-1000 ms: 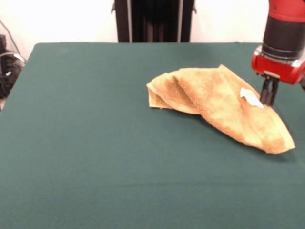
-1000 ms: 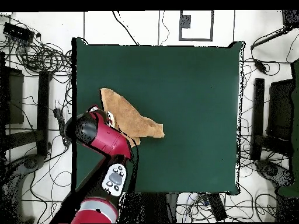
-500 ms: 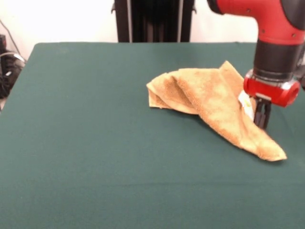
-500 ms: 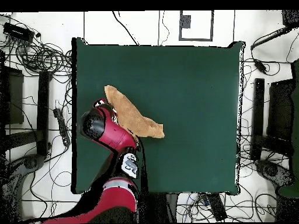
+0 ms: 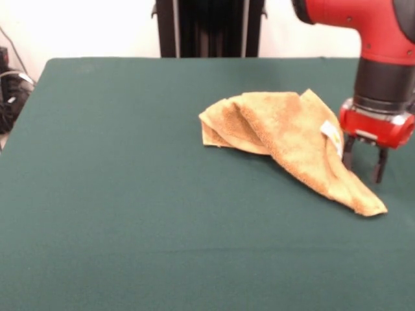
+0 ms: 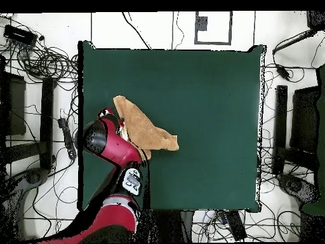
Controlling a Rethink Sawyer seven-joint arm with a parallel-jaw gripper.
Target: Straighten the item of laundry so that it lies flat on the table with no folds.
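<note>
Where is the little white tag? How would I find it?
Start at the green table and find the orange towel bunched on it. Follow the towel toward the red arm's open tool. The tag is the only white patch on the cloth.

The arm [image 5: 363,19] is glossy red in its upper casing, with a rounded elbow-like shell. Below it sits a black cylindrical wrist section, then a red collar with a pale grey band at its underside. The claw [image 5: 363,162] has two short, dark, straight fingers [image 5: 378,168]. From overhead, the arm [image 6: 108,143] shows red-and-black shells and a pale grey panel with small dark buttons.
</note>
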